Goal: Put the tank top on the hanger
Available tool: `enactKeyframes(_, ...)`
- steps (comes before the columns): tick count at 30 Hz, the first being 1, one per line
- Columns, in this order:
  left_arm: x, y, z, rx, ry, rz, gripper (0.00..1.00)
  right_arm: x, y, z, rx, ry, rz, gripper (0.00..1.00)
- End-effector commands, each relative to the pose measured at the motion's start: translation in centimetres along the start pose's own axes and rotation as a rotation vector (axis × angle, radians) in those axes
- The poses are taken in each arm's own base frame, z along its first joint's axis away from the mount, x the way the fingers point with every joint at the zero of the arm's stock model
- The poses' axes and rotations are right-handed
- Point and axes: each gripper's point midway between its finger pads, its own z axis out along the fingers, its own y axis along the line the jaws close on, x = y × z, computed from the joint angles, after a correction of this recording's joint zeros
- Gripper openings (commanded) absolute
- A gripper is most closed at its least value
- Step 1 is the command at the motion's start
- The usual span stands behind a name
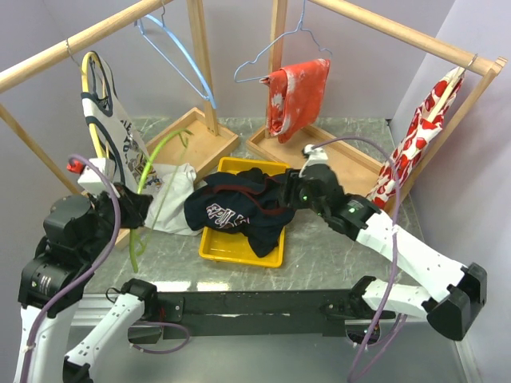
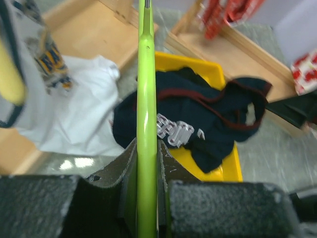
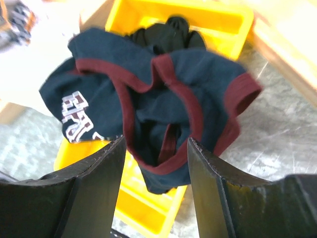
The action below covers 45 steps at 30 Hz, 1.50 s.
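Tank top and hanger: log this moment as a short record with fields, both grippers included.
tank top: bunched, lying in the yellow tray and spilling over its edge
hanger: clamped in the left gripper, not yet inside the garment
left gripper: shut on the hanger
right gripper: open, one finger on either side of a red-trimmed opening in the wrist view; contact unclear
black garment: in the tray, partly covered by the tank top
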Motion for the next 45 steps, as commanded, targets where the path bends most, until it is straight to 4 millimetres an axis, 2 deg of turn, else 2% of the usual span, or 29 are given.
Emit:
enactKeyframes(1,1.2,-2.7,-1.3,0.18,0.024,0.021,0.01,-0.7,-1.2,0.2,0.175,-0.037,-0.072,0.61)
enactKeyframes(5,2.7,-4.7,-2.4,0.324,0.078,0.059,0.01,-0.9,-2.2,0.3,0.264,-0.056,-0.097,0.59)
enactKeyframes(9,4.4,-7.0,-3.6,0.503,0.153,0.125,0.01,-0.4,-2.2,1.1,0.269,-0.041,-0.111,0.57)
enactKeyframes(15,4.8,-8.5,-4.0,0.61,0.176,0.145,0.01,0.1,-1.9,2.4,0.272,-0.018,-0.116,0.5)
enactKeyframes(18,5.2,-8.9,-3.6,0.635,0.215,0.147,0.01,0.3,-1.9,3.1,0.263,-0.009,-0.099,0.39)
enactKeyframes(19,5.3,-9.1,-3.6,0.646,0.226,0.151,0.01,0.2,-2.0,3.2,0.264,-0.01,-0.097,0.31)
enactKeyframes(22,5.6,-9.6,-3.3,0.668,0.265,0.167,0.01,-0.1,-2.1,2.9,0.264,-0.027,-0.082,0.18)
enactKeyframes(26,6.3,-9.5,-1.4,0.622,0.336,0.185,0.01,-0.9,-1.8,2.0,0.241,-0.057,-0.064,0.09)
enactKeyframes(28,6.7,-9.9,-1.2,0.631,0.361,0.205,0.01,-1.1,-1.6,1.8,0.232,-0.066,-0.058,0.05)
enactKeyframes(32,6.4,-9.6,0.5,0.571,0.36,0.238,0.01,-1.5,-0.8,1.1,0.188,-0.065,-0.05,0.0)
enactKeyframes(41,3.9,-12.0,1.6,0.641,0.296,0.304,0.01,-1.8,2.0,-0.9,0.088,-0.06,-0.079,0.0)
enactKeyframes(45,3.8,-13.1,1.9,0.7,0.308,0.34,0.01,-1.7,1.6,-1.1,0.108,-0.062,-0.093,0.0)
